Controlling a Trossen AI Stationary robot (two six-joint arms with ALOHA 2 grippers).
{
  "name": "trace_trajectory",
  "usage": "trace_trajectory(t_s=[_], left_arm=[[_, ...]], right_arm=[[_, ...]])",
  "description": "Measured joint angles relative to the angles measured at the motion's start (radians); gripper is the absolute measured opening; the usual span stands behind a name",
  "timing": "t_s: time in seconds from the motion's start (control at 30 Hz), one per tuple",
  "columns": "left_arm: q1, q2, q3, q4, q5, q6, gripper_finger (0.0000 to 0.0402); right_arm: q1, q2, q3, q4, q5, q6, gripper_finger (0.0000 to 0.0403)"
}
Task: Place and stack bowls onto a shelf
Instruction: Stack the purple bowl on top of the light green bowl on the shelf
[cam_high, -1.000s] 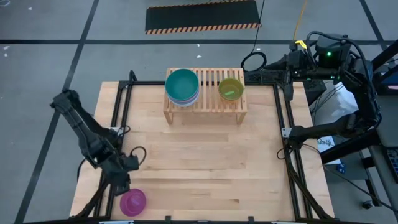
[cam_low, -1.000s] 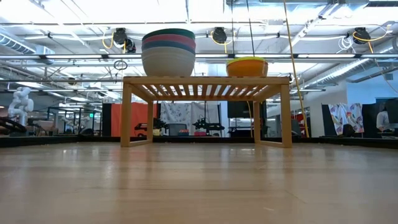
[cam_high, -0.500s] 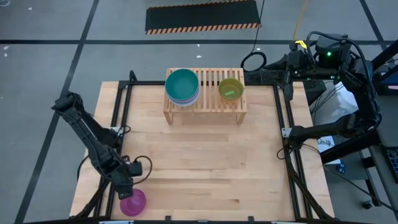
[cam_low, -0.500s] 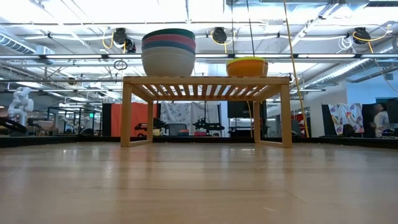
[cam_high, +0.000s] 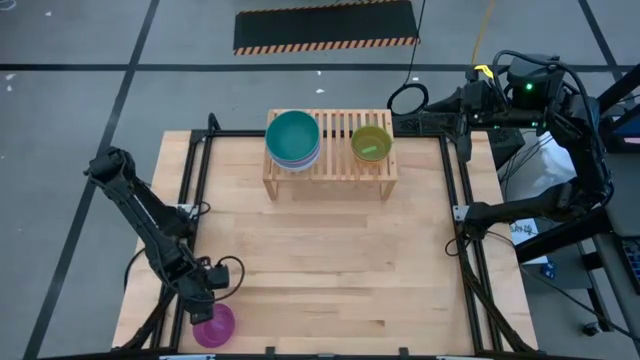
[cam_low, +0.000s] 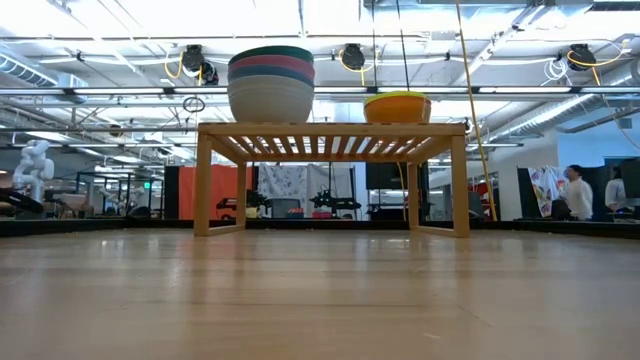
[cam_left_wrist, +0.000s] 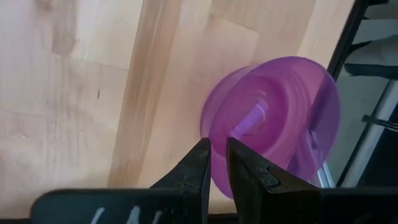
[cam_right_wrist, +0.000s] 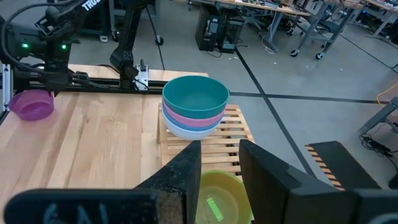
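Shelf (cam_high: 330, 160) holds teal-topped stack (cam_high: 293, 138) and yellow bowl (cam_high: 371, 143); purple bowl (cam_high: 213, 325) left at bench corner, left gripper (cam_high: 208, 303) jaws part open, lowering to its rim; right gripper (cam_right_wrist: 217, 168) released, waiting above shelf

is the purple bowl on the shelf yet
No. The purple bowl sits on the table's near left corner, left tool at its rim; shelf is across the table.

Bright, even light falls from ceiling strip lights (cam_low: 300, 15), which blow out to white glare above the shelf (cam_low: 330, 130). Shadows beneath the shelf are faint. The near surface (cam_low: 320, 310) is soft, out of focus.
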Motion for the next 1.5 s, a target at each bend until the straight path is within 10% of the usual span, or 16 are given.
trace_trajectory(t_s=[1.5], left_arm=[[-0.002, 0.173, -0.043, 0.130, 0.055, -0.026, 0.0010]], right_arm=[[0.000, 0.000, 0.000, 0.000, 0.000, 0.000, 0.0105]])
